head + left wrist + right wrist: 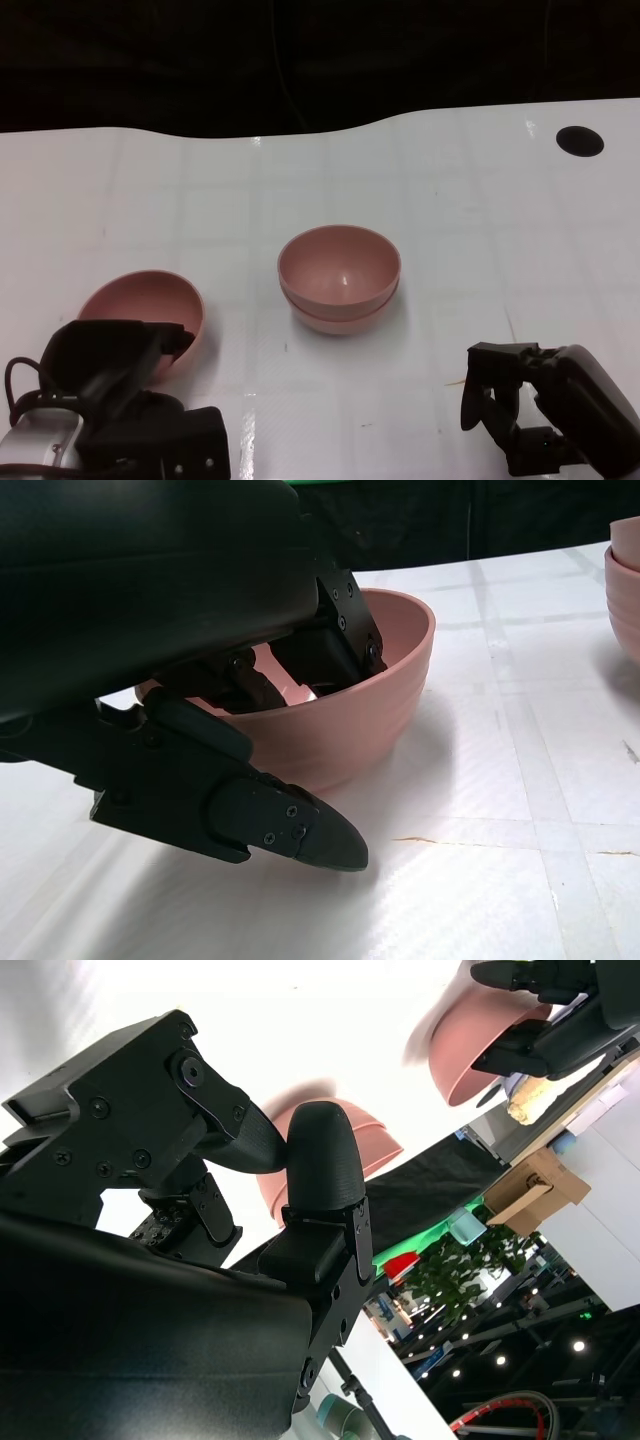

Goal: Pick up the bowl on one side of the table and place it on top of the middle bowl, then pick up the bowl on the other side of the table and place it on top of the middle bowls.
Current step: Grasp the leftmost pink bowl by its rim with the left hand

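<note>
Spreading across the whole scene, the white table [480, 210] carries two stacked pink bowls [340, 277] at its middle. A third bowl [150, 305] sits level near the left edge, where the left hand [120, 365] straddles its rim, fingers inside and thumb outside. The right hand [520, 400] hovers empty, fingers curled in.

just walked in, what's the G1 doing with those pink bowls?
It is stacking bowls. The middle stack already looks like two bowls, one nested in the other. The left hand is on the last bowl, fingers inside the rim and a thumb outside the wall, as the left wrist view shows; the bowl looks level, and I cannot tell if it is off the table yet. The right hand hangs near the table with its fingers curled, holding nothing.
</note>
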### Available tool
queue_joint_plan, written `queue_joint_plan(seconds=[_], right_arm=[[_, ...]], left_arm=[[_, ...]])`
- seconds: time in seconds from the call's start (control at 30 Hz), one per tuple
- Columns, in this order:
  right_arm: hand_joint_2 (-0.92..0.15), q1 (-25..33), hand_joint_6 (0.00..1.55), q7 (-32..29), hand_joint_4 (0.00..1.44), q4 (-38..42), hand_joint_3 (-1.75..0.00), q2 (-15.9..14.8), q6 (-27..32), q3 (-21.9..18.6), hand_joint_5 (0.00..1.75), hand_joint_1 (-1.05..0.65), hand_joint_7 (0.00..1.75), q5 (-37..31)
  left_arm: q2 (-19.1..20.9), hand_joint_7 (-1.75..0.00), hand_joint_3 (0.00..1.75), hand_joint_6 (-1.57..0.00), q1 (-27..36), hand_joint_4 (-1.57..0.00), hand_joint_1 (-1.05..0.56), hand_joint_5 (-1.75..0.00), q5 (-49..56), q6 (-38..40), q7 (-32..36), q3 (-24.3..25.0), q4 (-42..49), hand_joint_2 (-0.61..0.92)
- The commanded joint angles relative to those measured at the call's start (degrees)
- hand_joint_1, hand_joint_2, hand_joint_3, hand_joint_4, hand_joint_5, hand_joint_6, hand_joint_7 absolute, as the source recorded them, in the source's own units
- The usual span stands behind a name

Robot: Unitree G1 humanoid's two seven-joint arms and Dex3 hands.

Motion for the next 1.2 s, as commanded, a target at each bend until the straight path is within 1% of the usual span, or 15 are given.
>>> queue_joint_plan(seconds=[0.03,0.13,0.3,0.37,0.5,0.6,0.63,0.7,0.8,0.83,0.87,0.9,0.93,1.0,1.2], right_arm=[[-0.45,0.5,0.7,0.2,0.87,-0.4,-1.35,-0.6,0.0,0.0,1.75,-0.12,1.64,1.0],[-0.45,0.4,0.7,-0.1,0.87,-0.1,-1.35,-0.6,-0.3,-0.1,1.75,-0.12,1.64,1.0],[-0.46,0.4,0.7,0.0,0.87,0.0,-1.35,-0.8,-0.6,-0.1,1.75,-0.12,1.64,1.0],[-0.45,0.3,0.7,0.1,0.87,0.1,-1.35,-0.8,-0.6,0.0,1.75,-0.11,1.64,1.0],[-0.45,0.4,0.7,0.2,0.87,-0.1,-1.35,-0.9,-0.6,0.0,1.75,-0.11,1.65,1.1],[-0.45,0.3,0.7,0.2,0.87,0.0,-1.36,-1.0,-0.7,-0.1,1.75,-0.12,1.65,1.1],[-0.45,0.3,0.7,0.2,0.87,0.0,-1.36,-1.0,-0.8,-0.1,1.75,-0.12,1.65,1.1],[-0.44,0.3,0.7,0.2,0.87,-0.1,-1.36,-0.9,-0.7,-0.1,1.75,-0.12,1.65,1.2],[-0.44,0.2,0.7,0.4,0.87,0.1,-1.36,-0.9,-0.9,0.0,1.75,-0.12,1.64,1.5],[-0.44,0.2,0.7,0.5,0.87,0.2,-1.36,-0.9,-1.0,0.0,1.75,-0.12,1.64,1.6],[-0.44,0.2,0.7,0.4,0.87,0.2,-1.36,-0.9,-1.0,0.0,1.75,-0.12,1.64,1.5],[-0.44,0.1,0.7,0.4,0.87,0.2,-1.36,-0.9,-1.1,0.0,1.75,-0.12,1.64,1.4],[-0.44,0.2,0.71,0.6,0.87,0.0,-1.36,-0.9,-0.7,0.0,1.75,-0.12,1.64,1.4],[-0.44,0.3,0.71,0.8,0.87,-0.1,-1.36,-0.9,-0.4,0.0,1.75,-0.12,1.63,1.5],[-0.44,0.0,0.71,0.8,0.87,0.2,-1.35,-0.9,-0.5,0.0,1.75,-0.12,1.63,1.3]], left_arm=[[0.5,-0.02,0.08,-0.84,0.0,-0.83,-0.54,-0.03,-0.5,-0.2,0.7,-0.6,1.6,0.92],[0.2,-0.02,0.14,-0.86,-0.2,-0.87,-0.42,-0.03,-0.6,-0.6,1.8,-0.8,2.8,0.92],[-0.8,-0.03,0.26,-0.92,-0.7,-0.96,-0.3,-0.05,-1.3,0.6,2.4,-1.0,3.9,0.92],[-1.2,-0.04,0.26,-0.95,-0.8,-0.98,-0.27,-0.06,-2.3,0.3,3.1,-0.8,4.3,0.92],[-1.5,-0.07,0.21,-1.07,-1.1,-1.14,-0.18,-0.14,-4.2,-2.4,6.0,-0.6,6.4,0.92],[-1.4,-0.09,0.21,-1.13,-1.4,-1.21,-0.12,-0.2,-6.3,-4.8,6.7,-0.3,7.9,0.92],[-1.4,-0.06,0.21,-1.18,-1.5,-1.12,-0.11,-0.45,-6.7,-5.5,7.1,-0.2,8.3,0.92],[-1.5,-0.04,0.25,-1.24,-1.6,-0.87,-0.1,-1.02,-7.5,-6.7,7.8,0.0,9.3,0.92],[-1.6,-0.06,0.25,-1.28,-1.7,-0.75,-0.09,-1.31,-8.3,-8.1,8.8,0.2,10.5,0.92],[-1.6,-0.55,0.24,-1.12,-1.8,-0.66,-0.08,-1.54,-8.5,-8.5,9.1,0.2,10.9,0.92],[-1.8,-1.02,0.24,-0.88,-1.7,-0.62,-0.08,-1.63,-8.9,-8.5,9.2,0.3,10.9,0.92],[-1.8,-1.36,0.25,-0.73,-1.6,-0.6,-0.08,-1.69,-9.1,-8.3,9.2,0.4,10.8,0.92],[-1.8,-1.57,0.26,-0.62,-1.5,-0.6,-0.08,-1.72,-9.6,-8.2,8.8,0.5,10.6,0.92],[-1.7,-1.71,0.28,-0.54,-1.3,-0.63,-0.09,-1.74,-9.9,-8.0,8.5,0.6,10.1,0.92],[-0.8,-1.75,0.28,-0.54,-0.5,-0.73,-0.13,-1.75,-9.6,-7.6,9.4,1.0,7.7,0.9]])
